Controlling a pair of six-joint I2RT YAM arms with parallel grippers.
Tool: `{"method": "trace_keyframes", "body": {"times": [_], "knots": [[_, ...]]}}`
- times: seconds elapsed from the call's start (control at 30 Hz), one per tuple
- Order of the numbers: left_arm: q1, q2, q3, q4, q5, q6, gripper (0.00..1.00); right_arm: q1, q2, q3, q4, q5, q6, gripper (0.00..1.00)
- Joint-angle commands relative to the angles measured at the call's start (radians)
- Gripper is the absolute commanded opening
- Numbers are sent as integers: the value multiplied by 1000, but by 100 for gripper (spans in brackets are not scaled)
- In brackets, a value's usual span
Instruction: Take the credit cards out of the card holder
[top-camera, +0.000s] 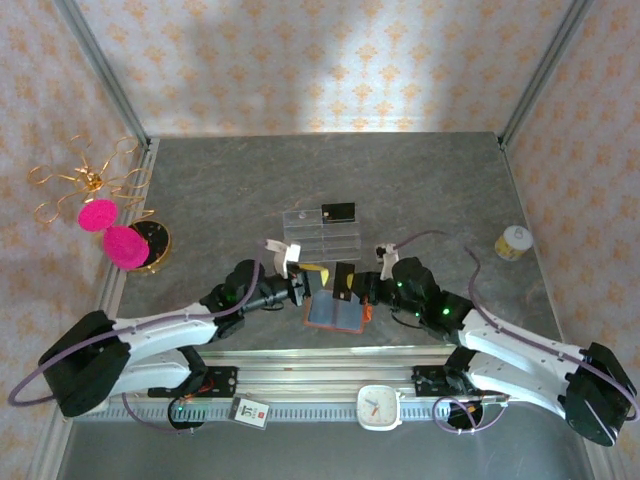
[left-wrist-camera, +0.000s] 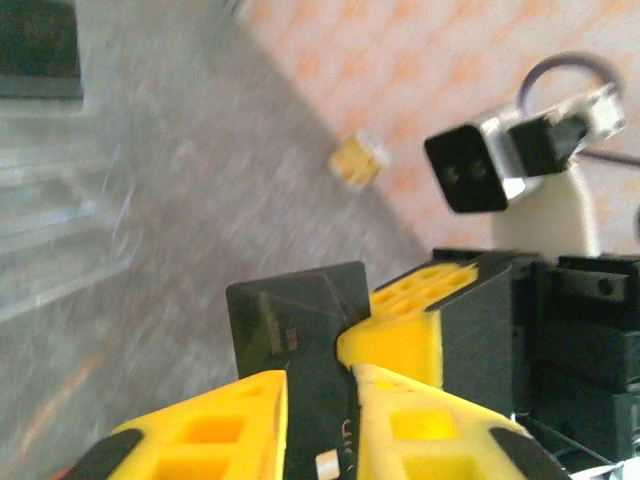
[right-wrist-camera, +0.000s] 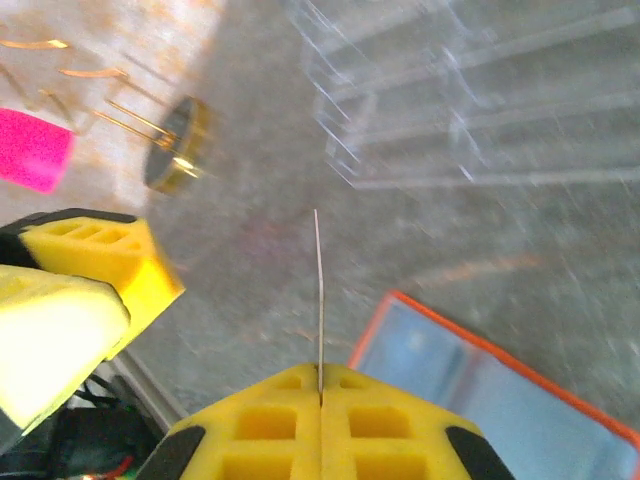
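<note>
Both arms (top-camera: 170, 330) reach inward — right gripper (right-wrist-camera: 320, 385) pinches a dark card (left-wrist-camera: 295, 315); left gripper (left-wrist-camera: 320, 385) slightly parted.

Orange-patterned wallpaper walls (top-camera: 200, 60) enclose a grey marbled tabletop (top-camera: 420, 180); light brightens the back wall.

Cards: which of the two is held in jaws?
The upright card by the open wallet, pinched in the shut jaws of the right gripper. The other card lies flat on the clear tray, untouched.
</note>
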Motion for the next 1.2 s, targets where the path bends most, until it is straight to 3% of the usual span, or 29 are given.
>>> {"method": "trace_keyframes", "body": {"times": [0.0,0.37,0.6,0.77,0.9,0.97,1.0,1.03,1.13,1.17], "knots": [[23,-43,-64,179,72,-37,28,-4,-32,28,94,-27,-48,0],[35,-74,-129,380,134,-116,34,-3,-35,40,334,-164,-3,0],[35,-48,-111,389,173,-133,35,8,-3,42,408,-182,-1,0],[34,-42,-104,404,196,-147,16,8,16,50,362,-86,-8,0],[35,-46,-80,370,176,-125,12,25,40,57,321,-69,-29,0],[37,-31,-44,335,184,-103,0,32,45,53,303,-54,-34,0],[39,-25,-27,313,193,-88,0,33,44,51,295,-49,-34,0],[44,-22,-8,287,206,-66,0,33,39,51,276,-38,-33,3],[80,-34,94,71,213,65,0,14,-1,69,153,29,-45,29],[94,-29,153,-38,218,140,0,-14,-19,72,99,41,-50,31]]}}
